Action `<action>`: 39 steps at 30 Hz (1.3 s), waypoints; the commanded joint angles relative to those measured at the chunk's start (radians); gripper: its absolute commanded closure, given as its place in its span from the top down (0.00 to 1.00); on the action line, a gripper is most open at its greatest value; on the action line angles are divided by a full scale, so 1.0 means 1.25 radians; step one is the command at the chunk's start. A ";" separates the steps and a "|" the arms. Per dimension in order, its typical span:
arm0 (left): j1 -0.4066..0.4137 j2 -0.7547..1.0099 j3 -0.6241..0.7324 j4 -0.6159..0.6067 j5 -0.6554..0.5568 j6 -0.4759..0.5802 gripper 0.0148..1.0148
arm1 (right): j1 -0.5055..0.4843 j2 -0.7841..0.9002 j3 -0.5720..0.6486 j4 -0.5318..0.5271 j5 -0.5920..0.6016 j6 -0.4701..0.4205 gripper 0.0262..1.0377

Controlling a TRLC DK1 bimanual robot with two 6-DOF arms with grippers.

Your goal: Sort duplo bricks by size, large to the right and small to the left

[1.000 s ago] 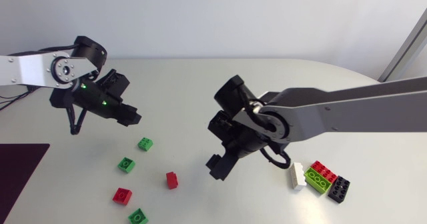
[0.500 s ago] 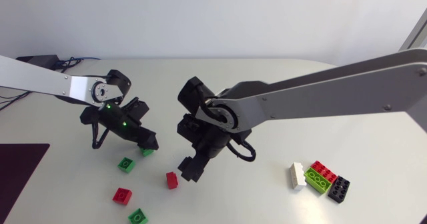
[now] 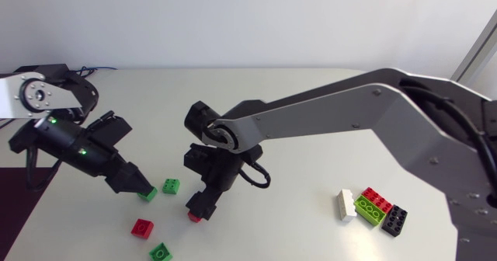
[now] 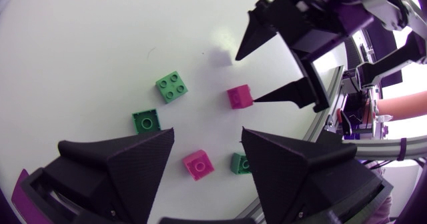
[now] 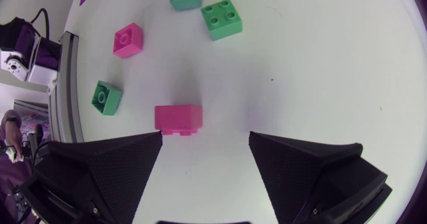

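Nine duplo bricks (image 3: 170, 186) on white table (image 3: 311, 98).

We note one piece of furniture: a white table (image 3: 311, 98) with a matte, plain top. In the head view its far edge curves from 10 o'clock round towards 3 o'clock. Behind that edge, from 10 to 2 o'clock, stands a plain pale wall (image 3: 248, 20) without marks. At 8 o'clock a dark panel (image 3: 19, 191), maroon to black, lies flat by the table's near-left edge. Lighting is even and diffuse; shadows on the top are soft and faint. Both wrist views show the same white surface (image 4: 100, 37) (image 5: 320, 64), uniformly lit.
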 commanded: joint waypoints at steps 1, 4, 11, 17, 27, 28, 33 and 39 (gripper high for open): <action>-0.001 -0.077 -0.037 -0.026 0.009 0.030 0.69 | 0.013 0.041 0.054 -0.031 -0.029 -0.020 0.90; 0.008 -0.122 -0.055 -0.048 0.006 0.043 0.69 | 0.028 0.066 0.103 -0.058 -0.055 -0.030 0.90; 0.008 -0.068 -0.145 -0.044 -0.060 0.079 0.69 | 0.035 0.050 0.108 -0.083 -0.095 -0.033 0.90; -0.026 -0.030 -0.212 0.029 -0.085 0.064 0.69 | 0.029 0.046 0.068 -0.085 -0.046 -0.025 0.85; -0.042 0.162 -0.207 0.199 -0.149 0.031 0.44 | 0.048 0.060 0.077 -0.127 -0.044 -0.020 0.68; -0.035 0.186 -0.196 0.212 -0.149 0.031 0.35 | 0.049 0.069 0.090 -0.131 -0.048 -0.019 0.62; -0.020 0.232 -0.162 0.272 -0.146 0.024 0.27 | 0.056 0.102 0.145 -0.137 -0.057 -0.014 0.30; -0.040 0.220 -0.082 0.274 -0.099 -0.036 0.27 | 0.058 0.157 0.249 -0.166 -0.059 -0.016 0.30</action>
